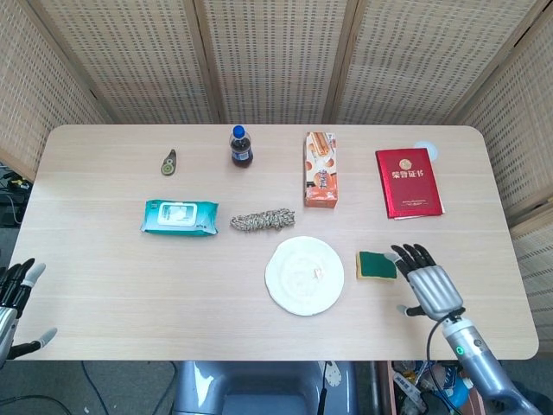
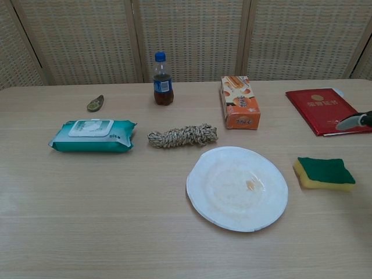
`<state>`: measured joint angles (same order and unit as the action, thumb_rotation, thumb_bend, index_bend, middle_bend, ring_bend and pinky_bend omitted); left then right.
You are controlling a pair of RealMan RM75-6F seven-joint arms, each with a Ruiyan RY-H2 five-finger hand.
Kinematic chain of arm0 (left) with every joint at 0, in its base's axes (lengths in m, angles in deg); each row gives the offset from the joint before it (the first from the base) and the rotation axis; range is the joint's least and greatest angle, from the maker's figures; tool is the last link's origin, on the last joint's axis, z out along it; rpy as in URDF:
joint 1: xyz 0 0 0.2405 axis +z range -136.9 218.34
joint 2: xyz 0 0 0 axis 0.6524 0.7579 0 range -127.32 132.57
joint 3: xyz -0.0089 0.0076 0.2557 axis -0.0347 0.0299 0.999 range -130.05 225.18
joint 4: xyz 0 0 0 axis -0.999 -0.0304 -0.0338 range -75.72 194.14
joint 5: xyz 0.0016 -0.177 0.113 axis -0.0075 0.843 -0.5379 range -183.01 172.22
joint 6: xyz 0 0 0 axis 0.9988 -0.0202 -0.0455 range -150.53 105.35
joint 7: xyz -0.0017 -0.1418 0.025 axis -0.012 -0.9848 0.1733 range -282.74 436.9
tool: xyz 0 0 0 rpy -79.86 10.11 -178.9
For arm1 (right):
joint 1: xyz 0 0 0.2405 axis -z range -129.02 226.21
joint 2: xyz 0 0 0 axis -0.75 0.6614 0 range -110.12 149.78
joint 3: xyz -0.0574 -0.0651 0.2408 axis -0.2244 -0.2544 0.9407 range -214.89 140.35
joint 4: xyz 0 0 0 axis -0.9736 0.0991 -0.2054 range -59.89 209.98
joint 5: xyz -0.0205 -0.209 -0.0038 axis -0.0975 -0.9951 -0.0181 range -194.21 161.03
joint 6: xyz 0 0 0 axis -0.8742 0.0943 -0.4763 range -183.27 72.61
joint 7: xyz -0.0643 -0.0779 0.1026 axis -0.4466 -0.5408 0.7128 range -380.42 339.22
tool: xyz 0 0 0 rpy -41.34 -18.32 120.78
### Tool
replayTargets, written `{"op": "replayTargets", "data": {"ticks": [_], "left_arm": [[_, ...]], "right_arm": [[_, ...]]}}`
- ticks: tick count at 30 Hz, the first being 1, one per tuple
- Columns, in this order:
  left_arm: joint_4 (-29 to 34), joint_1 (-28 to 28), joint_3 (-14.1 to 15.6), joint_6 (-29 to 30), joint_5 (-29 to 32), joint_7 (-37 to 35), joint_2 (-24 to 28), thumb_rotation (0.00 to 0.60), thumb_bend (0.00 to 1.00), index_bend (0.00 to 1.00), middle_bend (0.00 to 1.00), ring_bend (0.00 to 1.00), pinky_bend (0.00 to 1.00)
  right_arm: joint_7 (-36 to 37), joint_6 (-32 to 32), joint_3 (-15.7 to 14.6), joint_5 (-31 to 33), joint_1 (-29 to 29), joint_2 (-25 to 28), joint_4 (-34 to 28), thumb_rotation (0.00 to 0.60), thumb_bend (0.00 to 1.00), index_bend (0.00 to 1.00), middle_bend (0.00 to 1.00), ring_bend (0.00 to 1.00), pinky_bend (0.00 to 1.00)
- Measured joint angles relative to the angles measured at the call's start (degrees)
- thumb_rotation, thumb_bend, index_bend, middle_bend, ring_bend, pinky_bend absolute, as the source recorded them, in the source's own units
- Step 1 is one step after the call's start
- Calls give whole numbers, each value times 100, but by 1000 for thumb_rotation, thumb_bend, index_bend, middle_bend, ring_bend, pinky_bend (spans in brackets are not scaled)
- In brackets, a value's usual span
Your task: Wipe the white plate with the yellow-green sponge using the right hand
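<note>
The white plate (image 1: 303, 275) (image 2: 237, 187) lies flat near the table's front middle, with a small brownish smear on it. Just to its right lies the yellow-green sponge (image 1: 377, 264) (image 2: 324, 172), green side up. My right hand (image 1: 429, 288) hovers open over the table immediately right of the sponge, fingers spread and pointing toward it, holding nothing. Only one fingertip of the right hand (image 2: 356, 121) shows at the right edge in the chest view. At the bottom left corner of the head view, my left hand (image 1: 15, 303) is open off the table.
A red booklet (image 1: 408, 182) lies behind the sponge. An orange snack box (image 1: 320, 169), a cola bottle (image 1: 241, 147), a rope bundle (image 1: 263, 220), a teal wipes pack (image 1: 179, 217) and a small green item (image 1: 169, 162) stand further back and left.
</note>
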<state>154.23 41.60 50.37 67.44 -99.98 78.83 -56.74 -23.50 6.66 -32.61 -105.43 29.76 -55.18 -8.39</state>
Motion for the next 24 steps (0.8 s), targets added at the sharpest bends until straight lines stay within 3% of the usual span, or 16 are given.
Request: {"op": "replayTargets", "data": {"ticks": [6, 10, 24], "left_arm": [[85, -69, -35, -175, 124, 131, -11, 600, 0, 0, 0, 0, 0], [109, -106, -50, -266, 211, 194, -18, 600, 0, 0, 0, 0, 0], [168, -168, -68, -417, 360, 287, -26, 600, 0, 0, 0, 0, 0]], "right_arm": [[-333, -475, 113, 293, -403, -652, 808, 600, 36, 149, 120, 0, 63], [-672, -580, 200, 435, -608, -1039, 1290, 600, 36, 173, 168, 11, 164], [-1545, -925, 330, 935, -1067, -1744, 2033, 600, 63, 235, 262, 102, 286]]}}
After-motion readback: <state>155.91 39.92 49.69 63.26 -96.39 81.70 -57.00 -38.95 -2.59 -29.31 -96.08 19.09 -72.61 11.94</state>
